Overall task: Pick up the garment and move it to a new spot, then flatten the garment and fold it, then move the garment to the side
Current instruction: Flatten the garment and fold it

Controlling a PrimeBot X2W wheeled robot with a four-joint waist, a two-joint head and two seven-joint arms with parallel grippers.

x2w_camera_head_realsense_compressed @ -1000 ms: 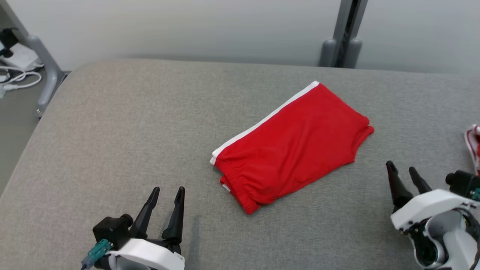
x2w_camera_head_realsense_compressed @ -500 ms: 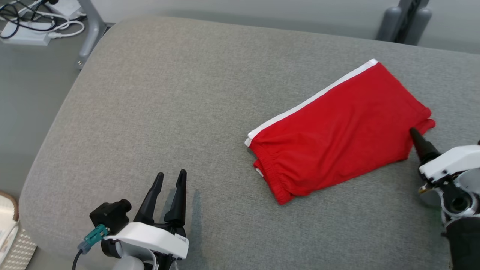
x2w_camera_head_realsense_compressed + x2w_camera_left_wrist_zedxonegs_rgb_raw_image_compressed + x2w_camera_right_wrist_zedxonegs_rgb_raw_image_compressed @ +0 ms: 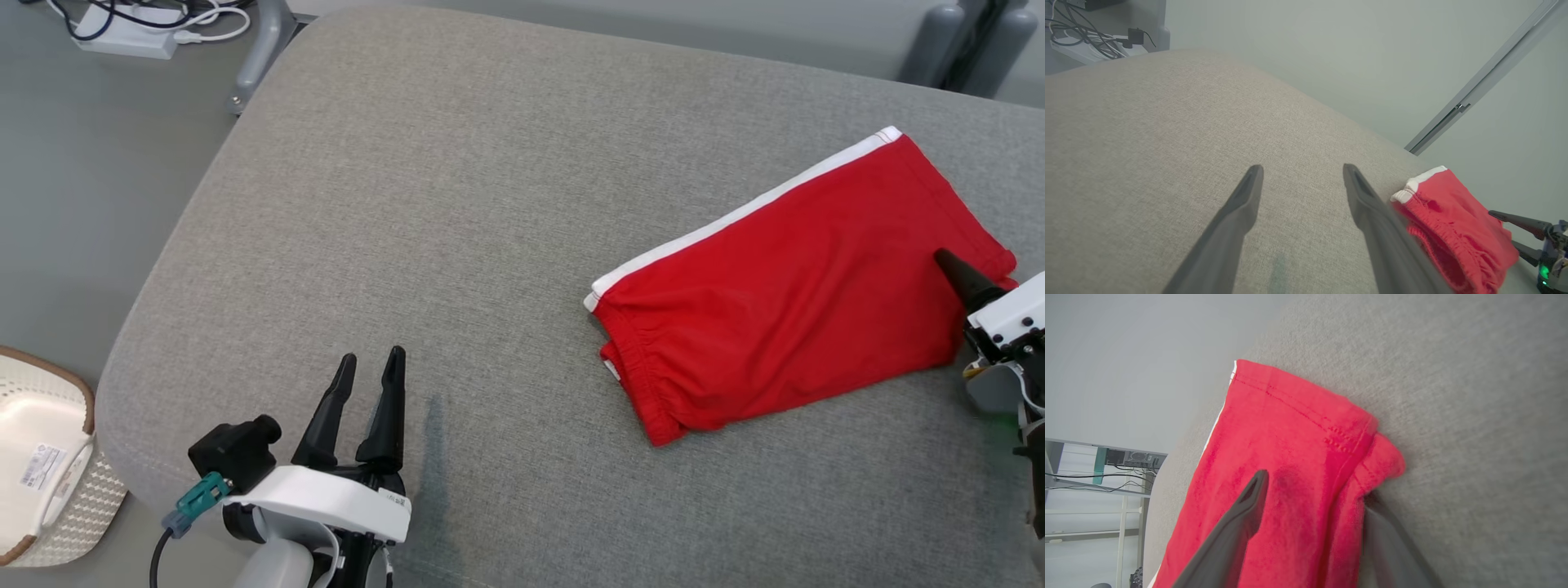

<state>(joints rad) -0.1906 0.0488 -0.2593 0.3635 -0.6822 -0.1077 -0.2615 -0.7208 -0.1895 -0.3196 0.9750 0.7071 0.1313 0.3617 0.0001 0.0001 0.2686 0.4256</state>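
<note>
The garment (image 3: 800,286) is a pair of red shorts with a white side stripe, lying folded on the grey cushion (image 3: 457,204). My right gripper (image 3: 1312,486) stands open at its right hem end. One finger (image 3: 959,279) lies over the red cloth; the other sits at the edge of the hem fold, partly hidden by it. My left gripper (image 3: 374,354) is open over bare cushion at the lower left, well apart from the waistband. In the left wrist view the garment (image 3: 1453,232) lies to the right of my left gripper (image 3: 1302,167).
A white woven basket (image 3: 41,465) sits on the floor off the cushion's left corner. A power strip with cables (image 3: 122,33) and a metal leg (image 3: 261,49) are at the top left. Grey posts (image 3: 971,41) stand behind the cushion at the top right.
The head camera has swung left and down, shifting the whole picture. My right gripper has come from the cushion to the garment's hem end. My left gripper stays open.
</note>
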